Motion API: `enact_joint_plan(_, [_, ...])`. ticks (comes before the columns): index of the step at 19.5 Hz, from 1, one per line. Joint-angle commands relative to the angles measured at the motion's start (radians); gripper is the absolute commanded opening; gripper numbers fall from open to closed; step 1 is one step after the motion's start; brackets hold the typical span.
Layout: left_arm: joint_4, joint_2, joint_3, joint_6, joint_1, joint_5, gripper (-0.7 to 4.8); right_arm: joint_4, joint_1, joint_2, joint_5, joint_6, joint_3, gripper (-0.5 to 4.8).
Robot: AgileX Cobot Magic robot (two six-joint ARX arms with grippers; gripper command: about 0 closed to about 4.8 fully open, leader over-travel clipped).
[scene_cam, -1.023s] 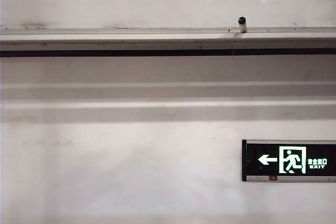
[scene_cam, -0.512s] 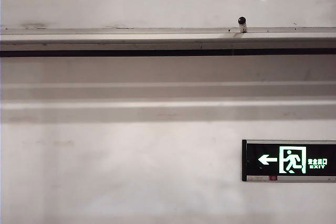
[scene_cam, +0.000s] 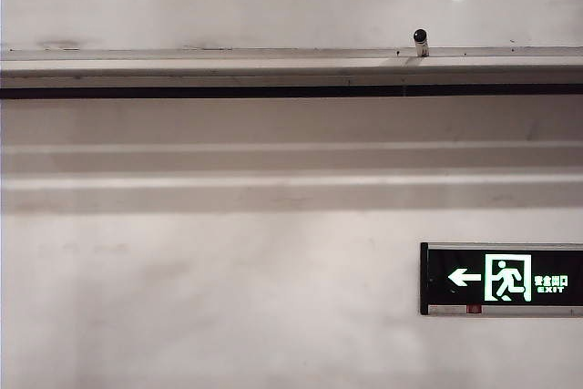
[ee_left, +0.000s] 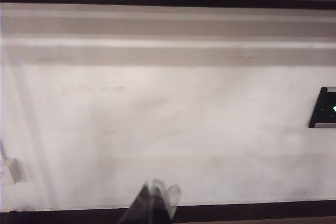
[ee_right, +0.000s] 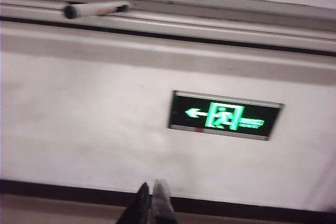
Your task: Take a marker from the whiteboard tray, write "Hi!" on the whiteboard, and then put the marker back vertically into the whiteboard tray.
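slim white-barrelled marker (scene_cam: 420, 42) w/ rounded black cap: lying on its side on long silver-grey whiteboard tray (scene_cam: 228, 68), untouched, glossy off-white whiteboard (scene_cam: 291, 2) blank. left gripper (ee_left: 153, 203) & right gripper (ee_right: 151, 199): low, well away, fingers together. risk: tiny pen, approaching w/ fingers together could nudge it.

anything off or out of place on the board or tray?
Nothing damaged or spilled. The marker lies on its side in the whiteboard tray toward its right end; the right wrist view shows its full length. The whiteboard carries faint grey smudges, no writing. Both pincers, left and right, are shut, empty, low by the wall.
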Motion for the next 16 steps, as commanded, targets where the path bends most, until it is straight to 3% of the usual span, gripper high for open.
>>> enact_joint_plan(1, [0.010,-0.001,0.002,0.000,0.001,0.002,-0.01,0.016,-0.006,-0.014,0.016,0.000,-0.007,0.18])
enact_joint_plan(4, [0.009,-0.001,0.002,0.000,0.001,0.004,-0.01,0.074,-0.065,-0.061,0.025,0.001,-0.078,0.18])
enact_joint_plan(7, [0.009,-0.001,0.002,0.000,0.001,0.003,-0.01,0.100,-0.151,-0.166,-0.106,0.003,-0.182,0.18])
enact_joint_plan(9, [0.009,-0.001,0.002,0.000,0.001,0.002,-0.01,0.101,-0.203,-0.230,-0.137,0.028,-0.235,0.18])
enact_joint_plan(16, [0.009,-0.001,0.001,0.000,0.001,0.002,-0.01,0.167,-0.228,-0.311,-0.121,0.028,-0.393,0.18])
